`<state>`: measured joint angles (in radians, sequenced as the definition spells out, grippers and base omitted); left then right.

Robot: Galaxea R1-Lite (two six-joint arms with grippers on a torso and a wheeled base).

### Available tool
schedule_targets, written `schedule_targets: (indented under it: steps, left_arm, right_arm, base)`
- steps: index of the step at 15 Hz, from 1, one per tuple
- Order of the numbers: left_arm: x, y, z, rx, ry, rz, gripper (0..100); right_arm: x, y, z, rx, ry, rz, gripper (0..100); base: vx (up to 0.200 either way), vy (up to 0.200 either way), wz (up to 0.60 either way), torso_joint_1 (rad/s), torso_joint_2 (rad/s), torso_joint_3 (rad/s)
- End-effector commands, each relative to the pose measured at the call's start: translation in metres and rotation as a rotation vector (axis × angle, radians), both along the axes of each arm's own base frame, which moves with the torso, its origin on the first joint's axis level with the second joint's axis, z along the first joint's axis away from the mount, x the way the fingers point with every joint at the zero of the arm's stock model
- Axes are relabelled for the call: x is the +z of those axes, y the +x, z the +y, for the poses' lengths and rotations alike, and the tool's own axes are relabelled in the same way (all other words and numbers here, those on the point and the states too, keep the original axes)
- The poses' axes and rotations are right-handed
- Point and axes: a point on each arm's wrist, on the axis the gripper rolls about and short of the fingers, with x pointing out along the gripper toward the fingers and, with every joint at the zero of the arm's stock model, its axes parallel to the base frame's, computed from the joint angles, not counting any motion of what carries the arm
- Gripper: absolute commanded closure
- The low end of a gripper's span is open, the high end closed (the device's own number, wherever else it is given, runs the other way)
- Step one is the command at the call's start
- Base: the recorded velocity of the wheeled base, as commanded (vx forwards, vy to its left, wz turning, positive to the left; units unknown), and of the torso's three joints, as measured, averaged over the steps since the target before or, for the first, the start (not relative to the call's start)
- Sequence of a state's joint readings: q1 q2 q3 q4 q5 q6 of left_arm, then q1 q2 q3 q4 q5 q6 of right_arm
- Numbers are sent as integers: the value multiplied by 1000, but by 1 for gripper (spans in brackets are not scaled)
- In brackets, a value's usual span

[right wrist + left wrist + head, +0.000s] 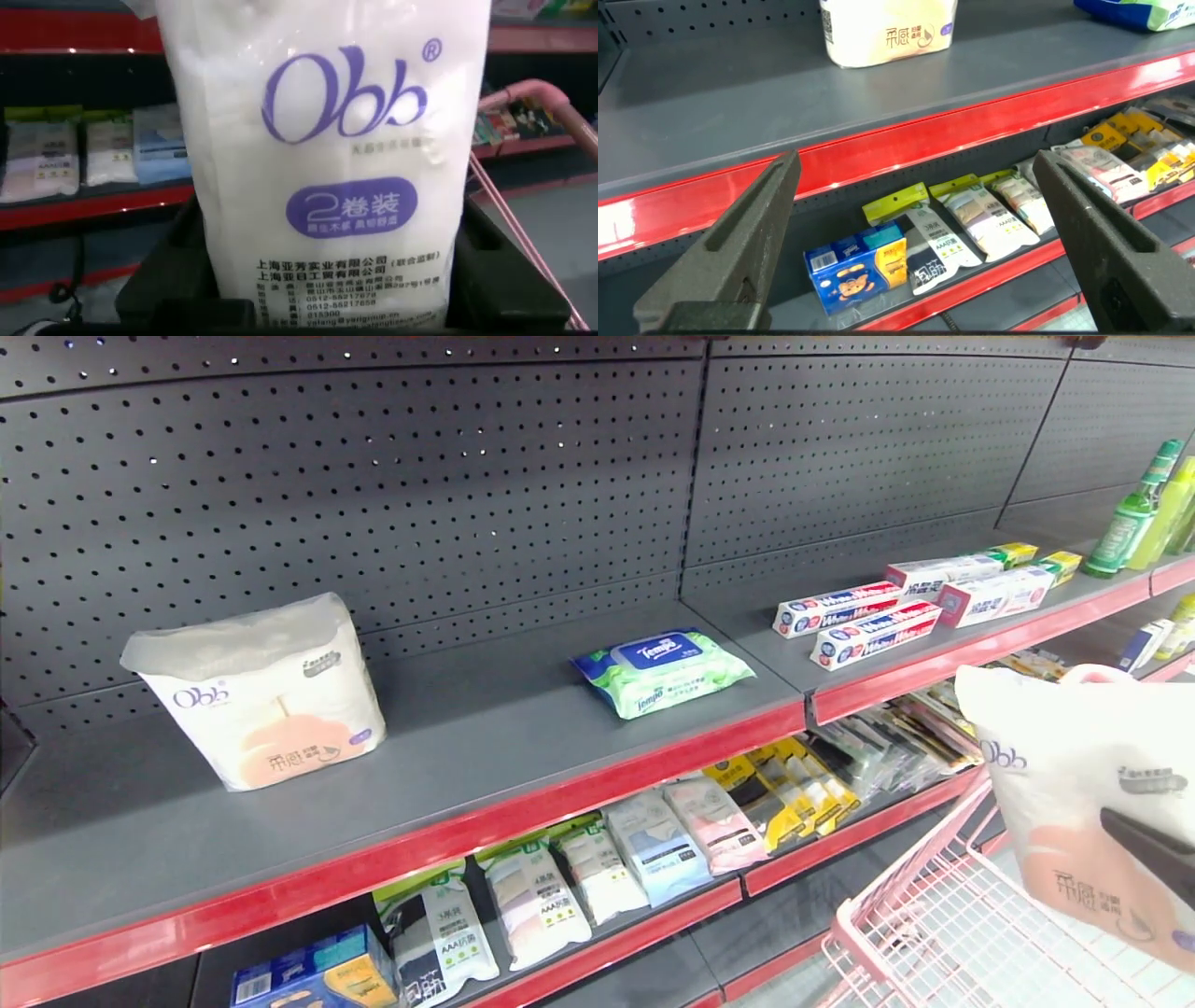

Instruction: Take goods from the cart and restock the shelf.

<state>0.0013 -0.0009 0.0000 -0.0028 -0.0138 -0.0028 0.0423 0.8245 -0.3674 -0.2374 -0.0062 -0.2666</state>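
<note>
The right gripper [341, 289] is clenched on a white plastic pack of paper rolls [1083, 803] above the pink wire cart [896, 915]; the left gripper [915, 168] has its fingers spread, holding nothing. I judge the carrying step is in hand: next the pack must go across onto the grey metal shelf [467, 737]. Its long axis stands nearly upright, with the top leaning toward the shelf.

A dark grey pegboard back panel [420, 495] stands upright behind the upper shelf [448, 747], whose deck is flat matte grey. A red edge strip [523, 803] runs along the upper shelf's front. Below the upper shelf is a lower shelf [635, 938] with the same red front. An adjoining shelf bay [756, 630] meets the upper shelf's right end.
</note>
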Motion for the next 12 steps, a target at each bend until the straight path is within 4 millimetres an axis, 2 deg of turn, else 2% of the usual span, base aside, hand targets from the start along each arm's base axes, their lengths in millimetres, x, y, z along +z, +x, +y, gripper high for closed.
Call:
schedule_targets:
  steps: [1,5,12]
  left_arm:
    - [0,0,0,0,0,1,0]
    - [0,0,0,0,0,1,0]
    - [0,0,0,0,0,1,0]
  right_arm:
    - [8,-31,2,61,9,-143,100]
    - [17,-26,0,28,-9,-154,100]
    - [17,-28,-1,10,-60,-164,100]
  base:
    - [0,0,0,0,0,0]
    - [0,0,0,0,0,0]
    - [0,0,0,0,0,0]
